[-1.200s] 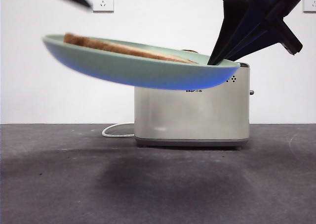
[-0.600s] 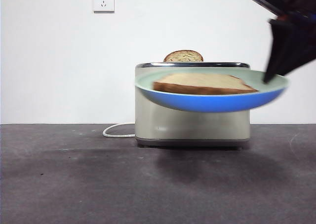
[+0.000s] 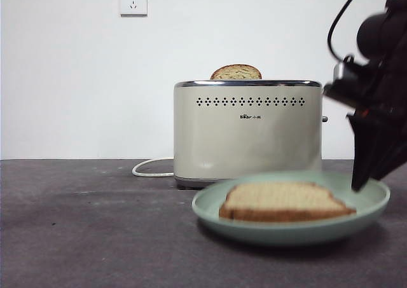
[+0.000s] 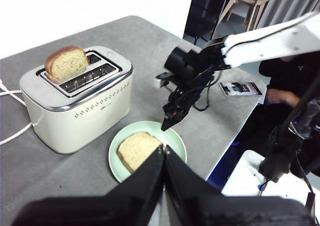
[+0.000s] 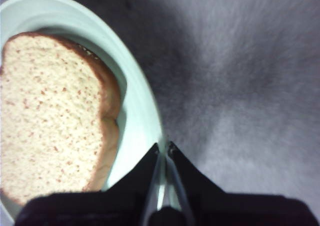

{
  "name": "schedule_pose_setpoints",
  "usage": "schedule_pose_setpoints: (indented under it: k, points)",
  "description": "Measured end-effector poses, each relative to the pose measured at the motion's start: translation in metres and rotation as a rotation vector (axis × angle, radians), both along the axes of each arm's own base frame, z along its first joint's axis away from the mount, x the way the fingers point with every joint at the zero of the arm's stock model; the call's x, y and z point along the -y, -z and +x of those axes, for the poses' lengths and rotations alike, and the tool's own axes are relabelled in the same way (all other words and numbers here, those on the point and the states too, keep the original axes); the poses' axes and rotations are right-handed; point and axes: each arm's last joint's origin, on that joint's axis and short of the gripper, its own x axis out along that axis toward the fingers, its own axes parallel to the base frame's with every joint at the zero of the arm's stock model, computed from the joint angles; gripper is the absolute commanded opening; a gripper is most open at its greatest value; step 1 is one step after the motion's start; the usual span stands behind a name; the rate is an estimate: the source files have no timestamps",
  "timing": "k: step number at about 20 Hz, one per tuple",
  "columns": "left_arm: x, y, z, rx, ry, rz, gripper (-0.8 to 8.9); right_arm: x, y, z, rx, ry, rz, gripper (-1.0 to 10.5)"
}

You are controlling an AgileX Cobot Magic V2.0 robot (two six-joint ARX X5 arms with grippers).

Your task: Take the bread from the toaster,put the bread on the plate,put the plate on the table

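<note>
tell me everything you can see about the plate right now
The plate is round, wide and shallow, pale mint green with a smooth matte face. It sits low on the dark grey table in front of the toaster, about level. One slice of bread lies flat in it. The right gripper pinches its rim with shut jaws; the left gripper is above, not touching.

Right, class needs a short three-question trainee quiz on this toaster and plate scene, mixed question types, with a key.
1. True or false: the plate carries a slice of bread.
2. Which gripper is clamped on the plate's rim? A) left gripper B) right gripper
3. Fill in: a second slice stands in the ____.

Key:
1. True; the slice lies flat on the plate, low in front of the toaster.
2. B; its jaws pinch the rim, while the left gripper hangs above, shut and empty.
3. toaster.
</note>
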Motion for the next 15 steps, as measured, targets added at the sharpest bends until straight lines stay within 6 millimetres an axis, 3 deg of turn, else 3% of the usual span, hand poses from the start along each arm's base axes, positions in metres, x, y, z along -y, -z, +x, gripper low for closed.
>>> schedule_pose_setpoints:
  k: [3,7,12,15]
  points:
    - [0.0,0.0,0.0,-0.001,0.0,0.001,-0.08,-0.006,0.016,0.007,-0.025,-0.018,0.006,-0.2]
    - [0.0,0.0,0.0,-0.001,0.0,0.001,-0.08,-0.007,0.02,0.009,-0.028,-0.023,0.014,0.1]
    - [0.0,0.0,0.0,0.0,0.001,0.003,-0.09,-0.008,0.024,0.012,-0.021,-0.022,0.01,4.0]
    - [0.0,0.0,0.001,0.0,0.001,0.003,-0.09,-0.007,0.017,0.01,0.009,-0.029,0.015,4.5]
